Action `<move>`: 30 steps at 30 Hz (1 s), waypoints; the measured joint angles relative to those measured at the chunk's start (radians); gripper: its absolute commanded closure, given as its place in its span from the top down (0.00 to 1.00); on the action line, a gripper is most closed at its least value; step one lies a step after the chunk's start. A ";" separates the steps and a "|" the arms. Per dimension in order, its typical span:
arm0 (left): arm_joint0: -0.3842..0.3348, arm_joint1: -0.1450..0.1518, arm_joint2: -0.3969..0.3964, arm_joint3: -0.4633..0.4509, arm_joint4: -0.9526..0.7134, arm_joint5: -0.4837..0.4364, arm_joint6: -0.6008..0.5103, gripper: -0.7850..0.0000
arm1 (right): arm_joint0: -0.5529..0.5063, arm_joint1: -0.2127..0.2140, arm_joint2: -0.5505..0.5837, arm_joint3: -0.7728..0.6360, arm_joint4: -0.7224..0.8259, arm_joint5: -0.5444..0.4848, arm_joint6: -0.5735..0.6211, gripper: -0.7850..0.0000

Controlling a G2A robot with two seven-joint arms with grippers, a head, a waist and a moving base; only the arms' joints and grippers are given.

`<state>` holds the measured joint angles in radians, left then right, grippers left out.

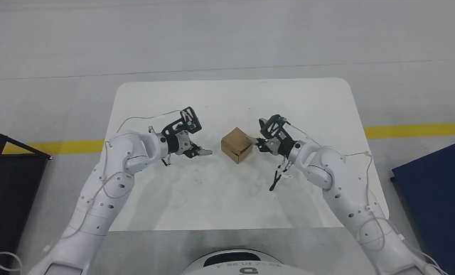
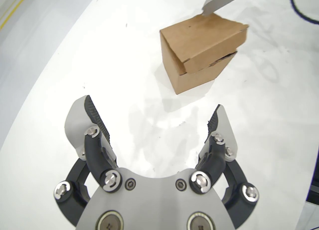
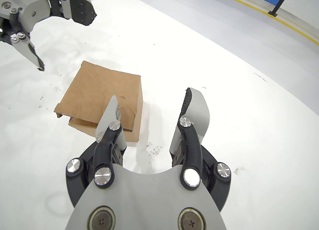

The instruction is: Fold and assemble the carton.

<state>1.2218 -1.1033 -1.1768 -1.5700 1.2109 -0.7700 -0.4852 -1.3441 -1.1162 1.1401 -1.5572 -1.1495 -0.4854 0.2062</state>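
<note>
A small brown carton (image 1: 236, 144) stands near the middle of the white table (image 1: 298, 104), its top flap folded down with a slight gap along one edge (image 2: 199, 49) (image 3: 99, 96). My left gripper (image 1: 202, 151) is open a short way to the carton's left, nothing between its fingers (image 2: 152, 113). My right gripper (image 1: 259, 141) is open at the carton's right side; one fingertip (image 3: 113, 106) rests over the carton's top edge, the other finger (image 3: 189, 101) is off it. That right fingertip (image 2: 211, 6) also touches the carton's far top edge in the left wrist view.
The table has rounded corners and bare surface all around the carton. A yellow floor line (image 1: 409, 130) runs under the table. A blue panel (image 1: 430, 182) stands off the table's right side, and a dark rack (image 1: 14, 175) to the left.
</note>
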 measured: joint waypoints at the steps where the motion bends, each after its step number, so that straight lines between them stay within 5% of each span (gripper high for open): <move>1: -0.008 -0.002 0.008 0.004 0.001 0.005 0.000 1.00 | 0.001 0.000 0.001 0.002 0.009 0.000 0.004 0.71; 15: -0.136 -0.029 0.134 0.104 0.021 0.036 0.015 1.00 | 0.031 -0.006 -0.014 0.031 0.057 -0.031 0.044 0.65; 30: -0.174 -0.039 0.177 0.140 0.035 0.061 0.041 1.00 | 0.056 -0.010 -0.028 0.055 0.086 -0.054 0.083 0.64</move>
<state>1.0481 -1.1426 -1.0003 -1.4300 1.2462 -0.7088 -0.4444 -1.2882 -1.1260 1.1118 -1.5021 -1.0634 -0.5392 0.2888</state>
